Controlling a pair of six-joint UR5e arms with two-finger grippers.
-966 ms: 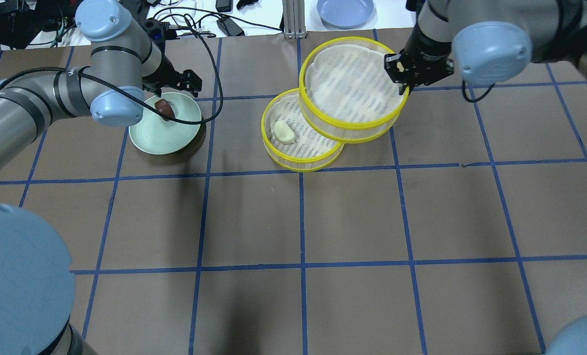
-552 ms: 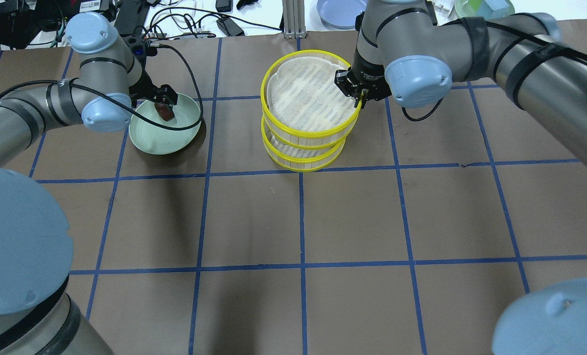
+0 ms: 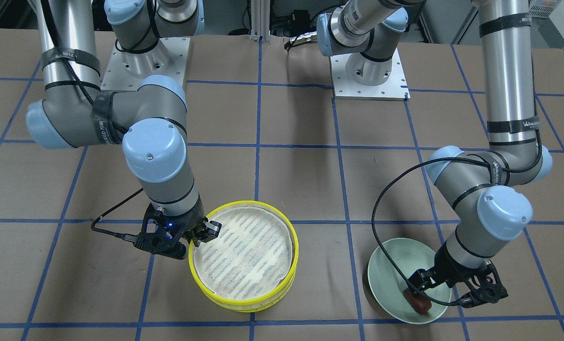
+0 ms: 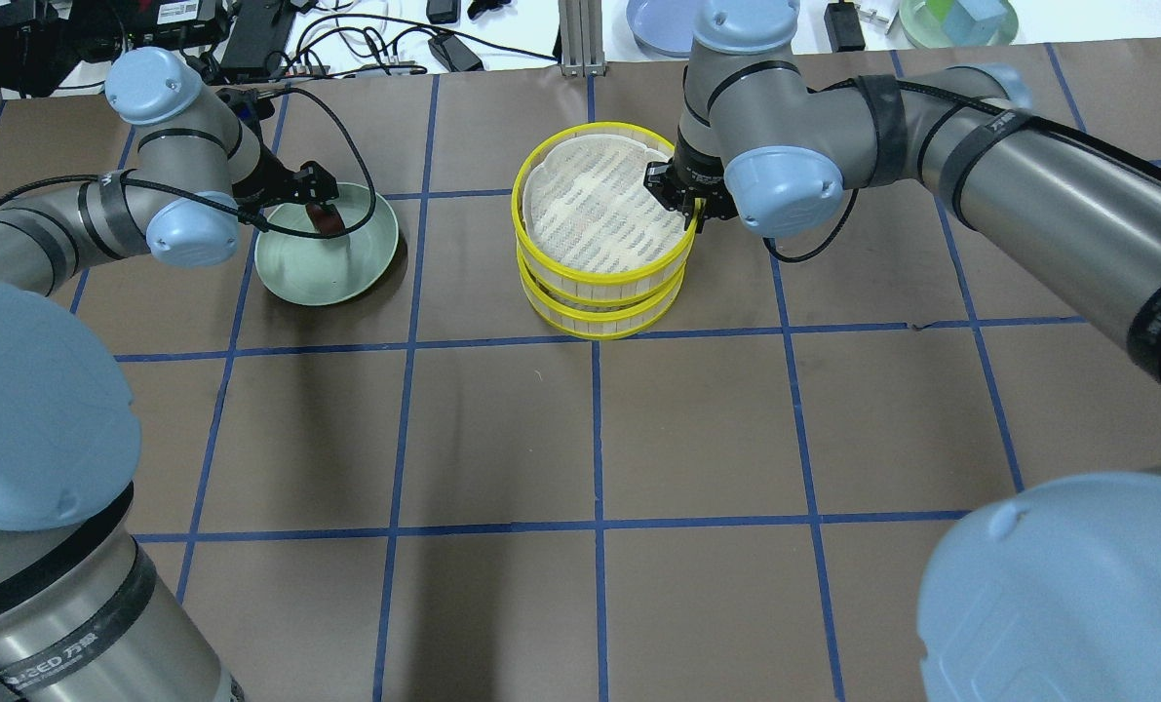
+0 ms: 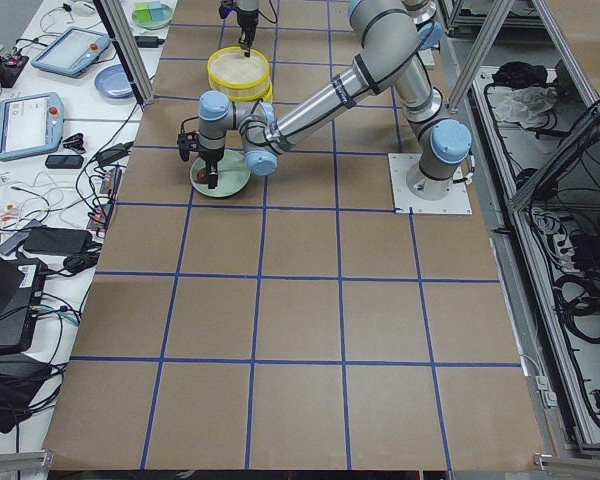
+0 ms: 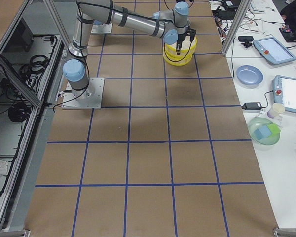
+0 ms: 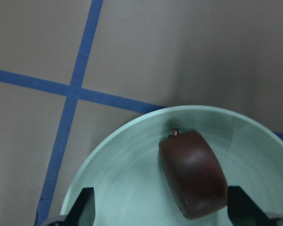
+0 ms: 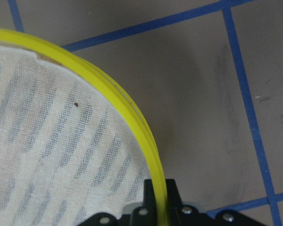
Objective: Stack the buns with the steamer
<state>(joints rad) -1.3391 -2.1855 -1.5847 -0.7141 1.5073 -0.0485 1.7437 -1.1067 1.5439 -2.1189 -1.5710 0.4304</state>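
Note:
The two yellow-rimmed steamer trays stand stacked near the table's middle back. My right gripper (image 4: 694,203) is shut on the rim of the upper tray (image 4: 599,205), which sits over the lower tray (image 4: 599,322); the pinch shows in the right wrist view (image 8: 160,193). The cream bun is hidden under the upper tray. The dark reddish-brown bun (image 4: 325,220) lies in the pale green plate (image 4: 317,278). My left gripper (image 7: 161,202) is open low over the plate, with the dark bun (image 7: 193,179) between its fingers, nearer the right one.
A blue plate (image 4: 673,24), a green bowl (image 4: 955,19) and cables lie on the white bench beyond the table's back edge. The brown table has blue grid tape.
My right arm carried the upper tray leftward and lowered it over the lower tray, covering the cream bun. My left gripper moved down over the dark bun in the plate.

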